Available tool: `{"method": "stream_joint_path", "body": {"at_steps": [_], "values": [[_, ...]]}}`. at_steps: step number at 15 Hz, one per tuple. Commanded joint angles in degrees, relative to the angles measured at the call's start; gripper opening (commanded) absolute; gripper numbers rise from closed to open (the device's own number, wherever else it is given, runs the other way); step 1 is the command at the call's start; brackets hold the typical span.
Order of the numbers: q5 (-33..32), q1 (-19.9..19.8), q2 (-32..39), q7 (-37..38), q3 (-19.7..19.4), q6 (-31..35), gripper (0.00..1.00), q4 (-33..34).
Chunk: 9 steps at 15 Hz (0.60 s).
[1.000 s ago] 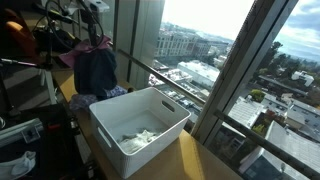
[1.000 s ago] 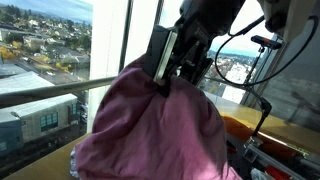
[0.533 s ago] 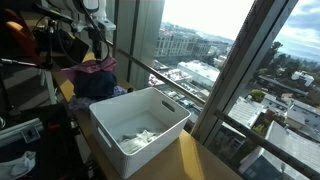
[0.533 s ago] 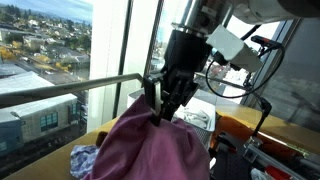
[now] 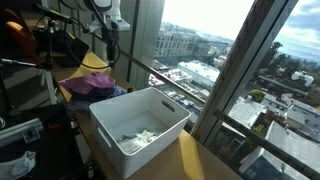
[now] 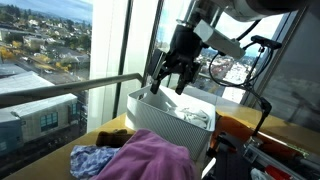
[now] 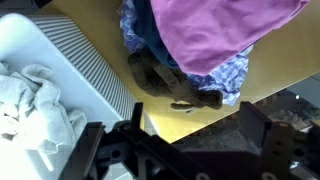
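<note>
Up above the counter [image 5: 196, 160], our claw [image 6: 168, 84] hangs with its fingers spread wide and nothing between them. Down below it we've got the pink cloth [image 6: 152, 155] lying crumpled on the counter, draped over a blue patterned garment [image 6: 90, 158] and a brown garment [image 7: 160, 75] that poke out from under it. Just beside that heap sits the white bin [image 5: 108, 122], and in the wrist view we can see some pale rags [image 7: 30, 100] bunched up inside it.

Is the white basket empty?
No, not empty. The basket has a crumpled white cloth lying at its bottom.
</note>
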Motion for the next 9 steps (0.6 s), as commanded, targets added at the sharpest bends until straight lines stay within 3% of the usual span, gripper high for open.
{"method": "stream_joint_path", "body": {"at_steps": [1,9], "values": [[-2.64,-3.91,-2.47,-1.48,-4.20,1.18,1.00,-3.31],[-9.18,-11.16,3.64,-0.53,-12.59,8.38,1.00,-10.01]]}}
